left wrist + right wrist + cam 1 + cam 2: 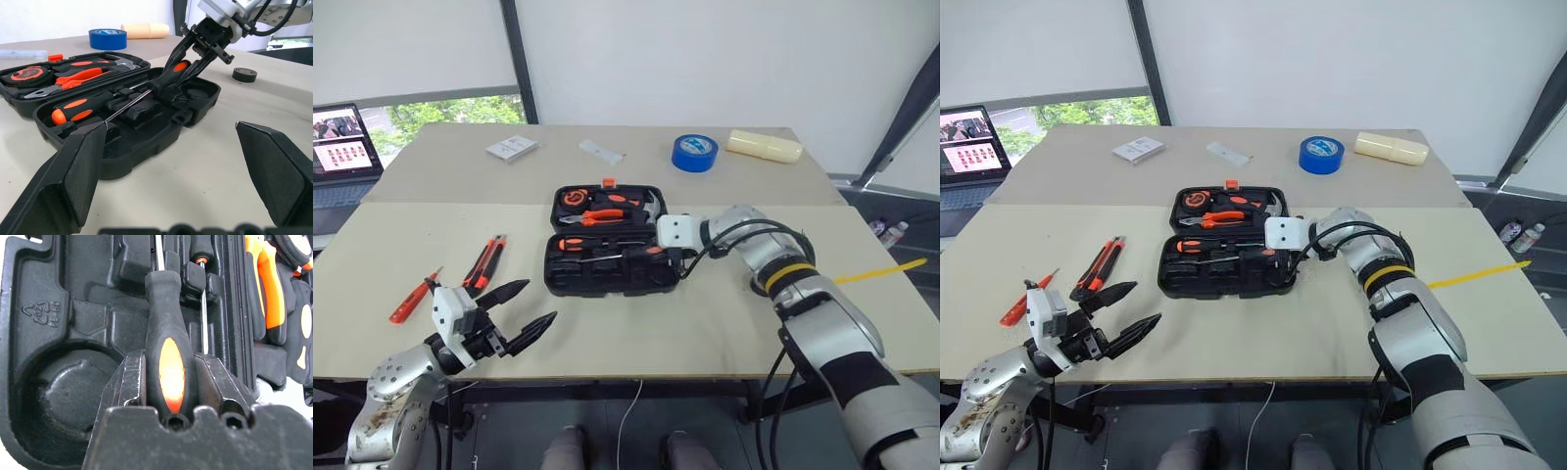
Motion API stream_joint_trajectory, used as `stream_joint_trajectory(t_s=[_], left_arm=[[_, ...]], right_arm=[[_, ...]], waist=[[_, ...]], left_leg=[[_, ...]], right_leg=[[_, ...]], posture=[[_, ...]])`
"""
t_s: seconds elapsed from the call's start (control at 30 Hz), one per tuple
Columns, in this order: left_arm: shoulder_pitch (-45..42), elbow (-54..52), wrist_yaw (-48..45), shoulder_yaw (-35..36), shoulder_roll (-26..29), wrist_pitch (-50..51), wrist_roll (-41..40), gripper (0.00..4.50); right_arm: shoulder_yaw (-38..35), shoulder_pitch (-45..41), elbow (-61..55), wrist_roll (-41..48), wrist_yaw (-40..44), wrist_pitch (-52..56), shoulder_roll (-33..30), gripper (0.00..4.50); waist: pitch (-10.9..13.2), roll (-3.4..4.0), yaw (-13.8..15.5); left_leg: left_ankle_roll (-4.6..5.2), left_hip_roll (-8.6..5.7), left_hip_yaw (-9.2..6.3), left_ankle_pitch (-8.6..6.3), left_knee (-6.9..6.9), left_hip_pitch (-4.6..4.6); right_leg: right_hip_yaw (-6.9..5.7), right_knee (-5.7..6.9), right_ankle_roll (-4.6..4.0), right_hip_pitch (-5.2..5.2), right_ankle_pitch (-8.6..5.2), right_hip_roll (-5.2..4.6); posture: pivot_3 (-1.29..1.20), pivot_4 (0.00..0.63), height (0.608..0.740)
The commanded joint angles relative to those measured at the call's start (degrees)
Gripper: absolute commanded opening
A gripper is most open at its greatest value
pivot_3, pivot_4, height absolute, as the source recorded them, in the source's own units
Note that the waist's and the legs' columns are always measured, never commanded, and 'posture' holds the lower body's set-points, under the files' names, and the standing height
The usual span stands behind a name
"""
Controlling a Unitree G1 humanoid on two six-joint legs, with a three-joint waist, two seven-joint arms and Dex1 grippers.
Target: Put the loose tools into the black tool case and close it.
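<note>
R gripper clamped on screwdriver handle, over case mid-frame, prob. to seat it in its slot. L gripper, lower left, jaws wide apart, empty.

Landmark: the tool case lies open at the middle of the table.
Left of case: utility knife, and farther left the tester screwdriver.
Behind case: tape roll to the right, two cards to the left.
Far left of case: laptop.
In case, near half: one screwdriver seated; second screwdriver over its slot, between the right gripper fingers.
Right of case: small tape roll.
Front left of case: left gripper, apart from all tools.
</note>
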Motion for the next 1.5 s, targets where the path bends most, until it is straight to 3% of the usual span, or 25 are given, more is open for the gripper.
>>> stream_joint_trajectory(t_s=[0.03,0.17,0.6,0.9,0.97,1.07,1.1,1.23,1.33,1.5], left_arm=[[-0.1,-2.3,0.6,1.3,0.4,-1.6,0.0,4.50],[0.0,-2.2,0.7,1.6,0.6,-1.9,-0.1,4.50],[-2.8,-0.8,4.2,-0.1,-0.5,-2.6,3.1,4.50],[-2.4,-1.5,5.0,-0.9,-1.4,-2.7,3.2,4.50],[-2.4,-1.7,5.2,-1.0,-1.6,-2.8,3.3,4.50],[-2.2,-1.8,5.5,-0.8,-1.7,-2.8,3.1,4.50],[-2.0,-1.9,5.5,-0.7,-1.7,-2.8,3.0,4.50],[-1.6,-1.8,5.4,-0.6,-1.7,-3.0,2.8,4.50],[-1.8,-1.6,5.6,-0.8,-1.8,-3.1,2.9,4.50],[-2.1,-1.4,6.8,-1.0,-1.8,-2.9,3.7,4.50]], right_arm=[[-3.6,-1.6,2.2,1.2,1.5,-0.6,-0.1,1.04],[-8.7,-1.8,2.2,6.1,8.1,0.0,0.6,1.04],[-5.4,-3.7,6.6,-4.4,-2.8,-1.9,1.7,1.04],[-5.9,-4.5,8.2,-6.6,-4.8,-0.7,2.9,1.04],[-5.7,-4.7,8.1,-7.1,-4.4,-1.7,2.3,2.04],[-7.1,-5.6,7.7,-5.9,-2.6,-5.1,0.7,3.03],[-7.8,-6.2,7.6,-5.1,-1.2,-5.5,0.0,3.22],[-12.7,-8.7,7.9,-0.1,6.0,-4.4,-1.0,3.22],[-17.0,-9.1,8.4,3.7,5.9,0.9,1.2,2.57],[-18.9,-6.2,9.3,3.7,-3.2,6.8,5.9,0.78]], waist=[[0.0,0.00,0.0],[0.0,0.01,0.0],[0.0,0.01,-0.1],[0.0,0.01,-0.3],[0.0,0.01,-0.3],[0.0,0.01,-0.2],[0.0,0.01,-0.2],[0.0,0.03,-0.4],[0.0,0.03,-0.8],[0.0,0.02,-1.4]], left_leg=[[-0.01,0.01,0.00,0.00,0.00,0.01],[-0.03,0.01,0.01,0.03,0.01,0.01],[-0.02,0.05,0.03,0.04,-0.06,0.00],[-0.02,0.06,0.03,0.04,-0.06,0.01],[-0.02,0.07,0.03,0.04,-0.06,0.01],[-0.02,0.06,0.03,0.04,-0.05,0.01],[-0.02,0.06,0.03,0.04,-0.05,0.00],[-0.02,0.06,0.05,0.04,-0.06,0.00],[-0.02,0.11,0.04,0.04,-0.07,0.00],[-0.02,0.17,0.03,0.04,-0.08,0.04]], right_leg=[[0.00,0.02,-0.04,0.00,0.00,0.00],[-0.01,0.06,-0.02,-0.02,0.02,0.00],[0.00,0.07,-0.05,-0.06,-0.06,0.05],[0.00,0.08,-0.05,-0.05,-0.05,0.06],[-0.01,0.09,-0.05,-0.05,-0.05,0.06],[0.00,0.09,-0.05,-0.04,-0.06,0.05],[-0.01,0.08,-0.05,-0.05,-0.06,0.05],[0.00,0.07,-0.05,-0.08,-0.06,0.06],[0.00,0.08,-0.05,-0.06,-0.06,0.09],[0.00,0.12,-0.10,-0.04,-0.07,0.16]], posture=[[0.00,0.150,0.740],[0.00,0.150,0.740],[0.00,0.150,0.740],[0.00,0.150,0.740],[0.00,0.150,0.740],[0.00,0.150,0.740],[0.00,0.150,0.740],[0.00,0.150,0.740],[0.00,0.150,0.740],[0.00,0.150,0.740]])
